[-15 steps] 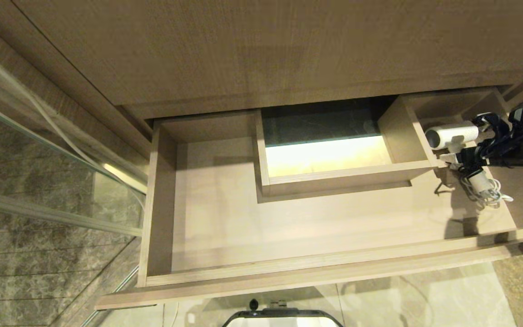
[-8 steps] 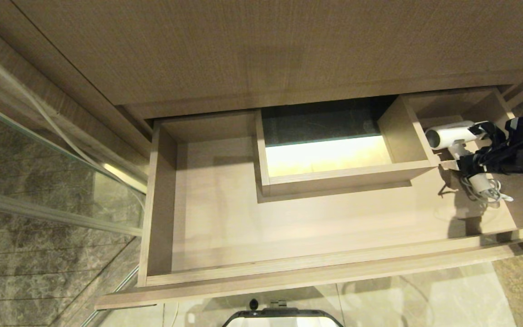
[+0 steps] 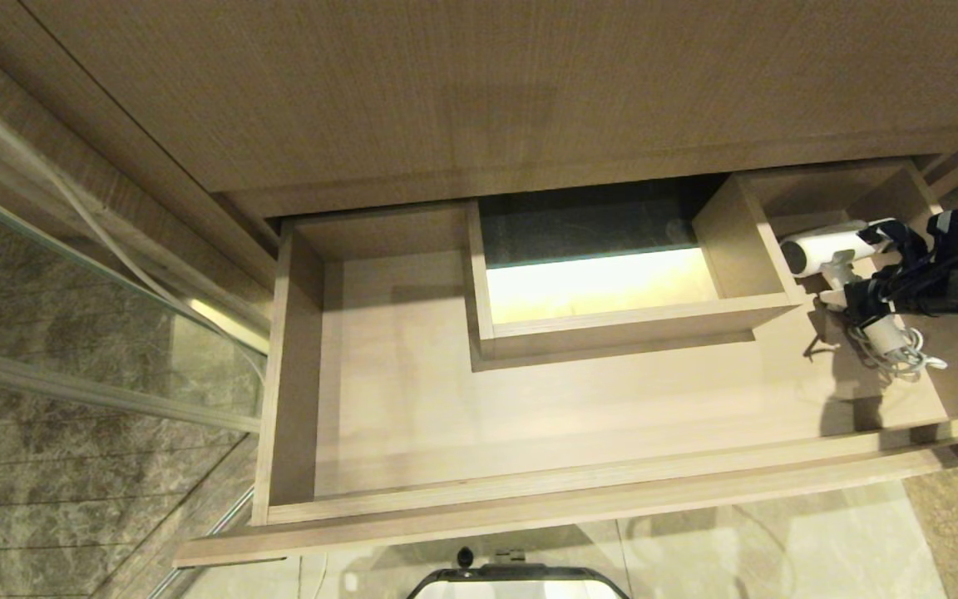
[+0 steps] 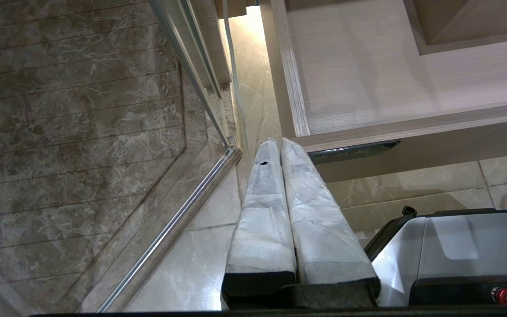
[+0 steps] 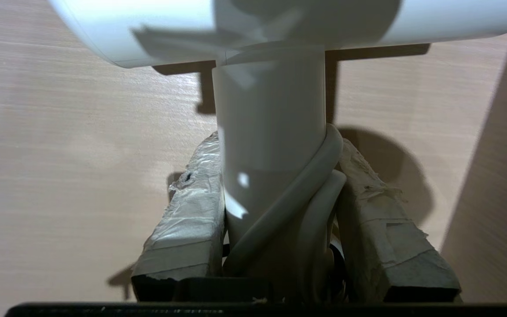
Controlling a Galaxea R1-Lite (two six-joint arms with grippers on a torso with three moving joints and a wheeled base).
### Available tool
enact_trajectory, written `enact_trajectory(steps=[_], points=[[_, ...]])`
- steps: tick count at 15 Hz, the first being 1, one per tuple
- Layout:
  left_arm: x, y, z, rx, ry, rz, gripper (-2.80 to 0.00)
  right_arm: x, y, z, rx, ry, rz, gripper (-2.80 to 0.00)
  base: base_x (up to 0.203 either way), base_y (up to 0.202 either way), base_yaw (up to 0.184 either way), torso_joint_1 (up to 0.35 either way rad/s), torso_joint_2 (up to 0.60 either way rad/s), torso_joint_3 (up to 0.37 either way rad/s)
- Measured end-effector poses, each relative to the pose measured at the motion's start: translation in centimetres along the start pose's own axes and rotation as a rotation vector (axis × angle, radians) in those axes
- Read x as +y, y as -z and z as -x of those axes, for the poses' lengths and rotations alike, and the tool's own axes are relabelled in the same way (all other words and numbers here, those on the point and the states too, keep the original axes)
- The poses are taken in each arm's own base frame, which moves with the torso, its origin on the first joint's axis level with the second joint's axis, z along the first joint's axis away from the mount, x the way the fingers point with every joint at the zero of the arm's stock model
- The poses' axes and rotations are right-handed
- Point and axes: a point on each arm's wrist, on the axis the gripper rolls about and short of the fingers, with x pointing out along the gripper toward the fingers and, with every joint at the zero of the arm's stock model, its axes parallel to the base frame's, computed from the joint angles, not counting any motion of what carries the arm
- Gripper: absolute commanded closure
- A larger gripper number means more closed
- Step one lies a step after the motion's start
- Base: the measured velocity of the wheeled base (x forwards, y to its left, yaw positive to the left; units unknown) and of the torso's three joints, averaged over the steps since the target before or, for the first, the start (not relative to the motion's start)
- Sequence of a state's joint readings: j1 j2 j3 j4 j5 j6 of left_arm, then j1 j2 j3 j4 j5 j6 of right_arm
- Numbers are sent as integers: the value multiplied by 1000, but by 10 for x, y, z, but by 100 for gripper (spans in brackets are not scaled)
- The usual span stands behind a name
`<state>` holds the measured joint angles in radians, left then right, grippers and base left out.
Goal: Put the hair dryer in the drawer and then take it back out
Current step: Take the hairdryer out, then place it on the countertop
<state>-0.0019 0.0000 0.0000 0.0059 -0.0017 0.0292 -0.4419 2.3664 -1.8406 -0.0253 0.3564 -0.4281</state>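
Here, your right gripper [image 5: 275,176] had clamped the hair dryer [image 3: 828,249] by its handle, inside the drawer [image 3: 529,491].
You had its taped fingers [image 5: 192,220] pressed on either side of the white handle and wrapped cord [image 5: 306,189], at the drawer's right end beside the boxed cutout [image 3: 745,241]. Your left gripper [image 4: 280,145] hung with fingers together off the drawer's front corner, holding nothing.
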Motion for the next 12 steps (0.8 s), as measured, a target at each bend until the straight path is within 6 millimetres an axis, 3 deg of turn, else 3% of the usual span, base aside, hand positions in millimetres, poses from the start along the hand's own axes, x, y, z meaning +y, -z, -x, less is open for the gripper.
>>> enact_trajectory(steps=[3,6,9,12], points=[[0,0,0,0,0,0,0,3,-11,20,29,-14,-12,0,0,0,0,0,0,0],[0,0,0,0,0,0,0,9,-25,53,73,-31,-31,0,0,0,0,0,0,0],[0,0,0,0,0,0,0,21,-41,97,108,-31,-43,0,0,0,0,0,0,0],[0,0,0,0,0,0,0,40,-55,157,140,-10,-46,0,0,0,0,0,0,0]])
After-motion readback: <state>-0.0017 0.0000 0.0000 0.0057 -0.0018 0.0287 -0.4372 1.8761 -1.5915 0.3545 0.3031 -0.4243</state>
